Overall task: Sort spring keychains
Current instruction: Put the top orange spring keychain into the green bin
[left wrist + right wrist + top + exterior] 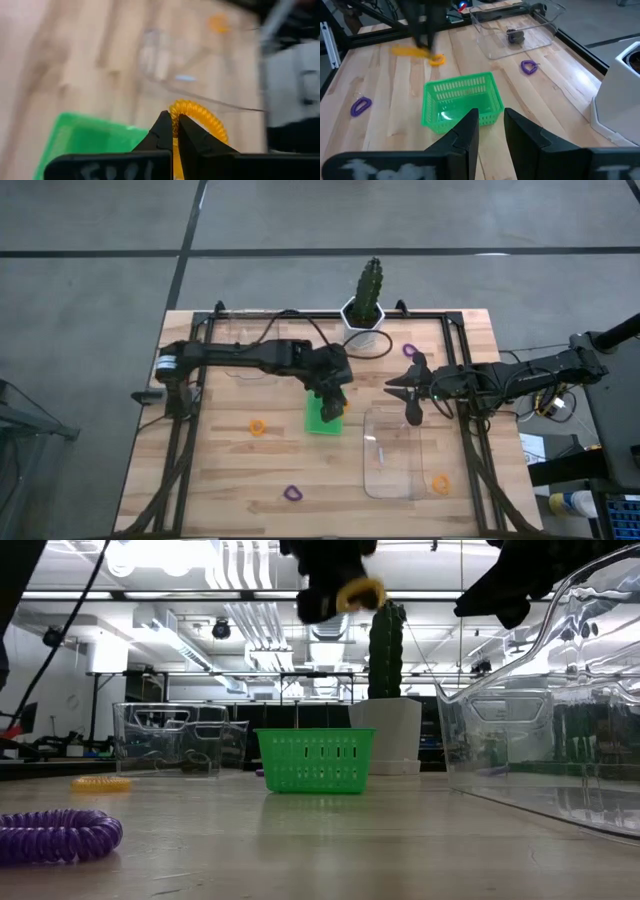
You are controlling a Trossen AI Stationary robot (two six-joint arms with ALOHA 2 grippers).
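Green small tray (322,418) sits mid-desk and looks empty in the right wrist view. Left end effector (334,408) hovers over the tray's right edge, closed on 1 orange spring keychain (200,118), which is lifted clear of the desk (220,470). In the low view that orange coil hangs well above the tray.

Clear tray (393,452) lies right of the green tray, nearer the desk's front; a small pale object visible inside it. Second clear tray (512,29) stands at the back left of the desk, holding 1 dark keychain (515,35).

Loose on the desk: orange keychain (257,426) left of the green tray, purple keychain (291,494) near the front edge, another purple keychain (409,350) at the back beside the white plant pot (363,315), and an orange keychain (440,482) just beside the front clear tray's right side.

Right end effector (412,390) hangs above the desk by the front clear tray's back edge, fingers parted a little, holding nothing.
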